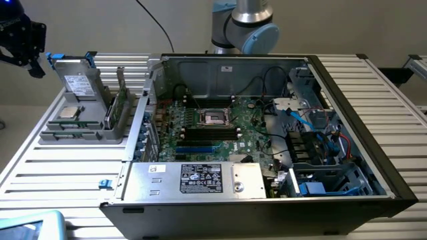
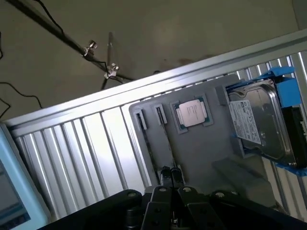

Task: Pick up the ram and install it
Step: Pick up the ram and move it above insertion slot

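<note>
The ram (image 1: 120, 102) is a thin green stick standing on edge in a grey holder (image 1: 80, 135), on the exterior view's left of the open computer case. My black gripper (image 1: 32, 67) hangs in the air further to the exterior view's left of the holder, above it and apart from the ram. In the wrist view the gripper (image 2: 171, 173) has its fingers pressed together, shut on nothing, over the holder (image 2: 201, 153). The green motherboard (image 1: 200, 125) lies inside the case with dark memory slots (image 1: 210, 133) beside the processor socket (image 1: 215, 117).
The holder also carries a square silver processor chip (image 1: 67, 112) (image 2: 192, 115) and a hard drive (image 1: 81, 82) (image 2: 256, 122) in a blue bracket. The case (image 1: 347, 100) holds cables, drive bays and a power supply (image 1: 200, 178). A slatted metal table (image 1: 53, 170) lies underneath.
</note>
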Robot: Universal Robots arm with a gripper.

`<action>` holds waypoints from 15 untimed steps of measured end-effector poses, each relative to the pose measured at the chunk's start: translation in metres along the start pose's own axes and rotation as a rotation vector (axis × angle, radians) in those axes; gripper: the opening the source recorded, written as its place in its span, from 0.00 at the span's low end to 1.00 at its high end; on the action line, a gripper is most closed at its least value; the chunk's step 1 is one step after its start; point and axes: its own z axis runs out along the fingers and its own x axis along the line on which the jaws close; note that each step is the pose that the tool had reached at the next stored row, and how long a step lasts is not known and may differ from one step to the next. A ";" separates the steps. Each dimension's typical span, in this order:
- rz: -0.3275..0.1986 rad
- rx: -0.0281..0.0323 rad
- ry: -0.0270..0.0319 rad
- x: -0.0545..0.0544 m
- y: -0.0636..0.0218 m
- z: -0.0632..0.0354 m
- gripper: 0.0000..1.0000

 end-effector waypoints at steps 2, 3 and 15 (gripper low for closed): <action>-0.028 0.0047 0.0015 0.000 0.0000 -0.0002 0.11; -0.043 0.0071 0.0021 0.000 0.0000 -0.0002 0.11; -0.249 0.0183 0.0107 0.000 0.0000 -0.0001 0.11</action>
